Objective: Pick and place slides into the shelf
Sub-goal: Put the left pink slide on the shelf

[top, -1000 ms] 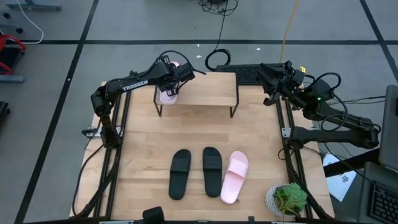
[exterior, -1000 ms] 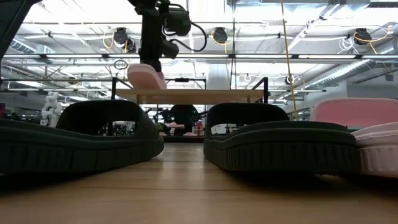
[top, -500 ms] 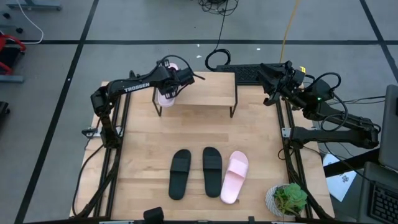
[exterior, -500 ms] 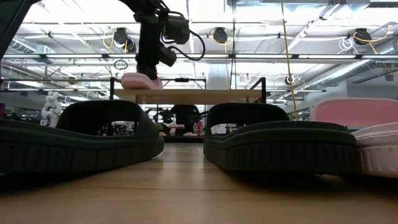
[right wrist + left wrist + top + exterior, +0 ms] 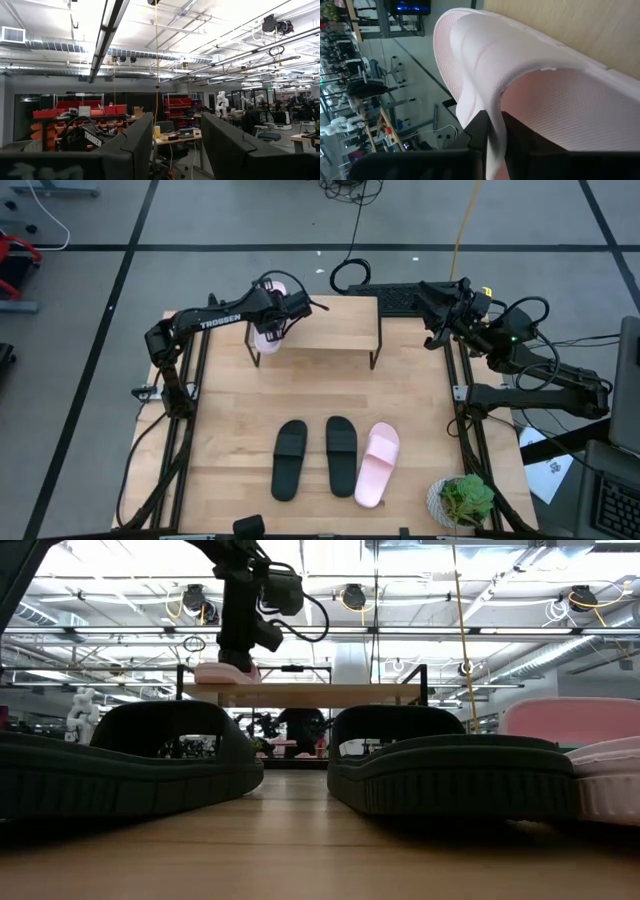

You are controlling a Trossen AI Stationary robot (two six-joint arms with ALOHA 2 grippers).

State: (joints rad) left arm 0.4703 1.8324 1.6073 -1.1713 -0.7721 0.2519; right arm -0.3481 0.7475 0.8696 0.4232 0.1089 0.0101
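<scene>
A light pink slide (image 5: 268, 334) lies lengthwise on the left end of the shelf (image 5: 330, 322), one end reaching past the far edge. My left gripper (image 5: 275, 310) stands over it, starting to open around its strap; the low view shows the slide (image 5: 224, 672) flat on the board under the gripper (image 5: 238, 652). Two black slides (image 5: 290, 460) (image 5: 341, 455) and a second pink slide (image 5: 376, 464) rest sole-down on the table's near half. My right gripper (image 5: 432, 302) waits open past the table's far right corner. My left gripper (image 5: 492, 120) has the wide strap's edge (image 5: 494, 106) between its two fingers (image 5: 479, 131), one under the strap and one outside it. It comes from above, pointing down. The slide's sole (image 5: 224, 676) rests level on the shelf's left end.
A potted plant (image 5: 461, 500) stands at the table's near right corner. The shelf's middle and right part (image 5: 345, 320) are bare board. In the low view the black slides (image 5: 130, 765) (image 5: 450, 770) fill the foreground in front of the shelf (image 5: 310, 693).
My left gripper has come down toward the shelf with the pink slide. The slide, tilted and held just above the board a second ago, now lies flat on the shelf's left end. The gripper has begun to open around the strap.
</scene>
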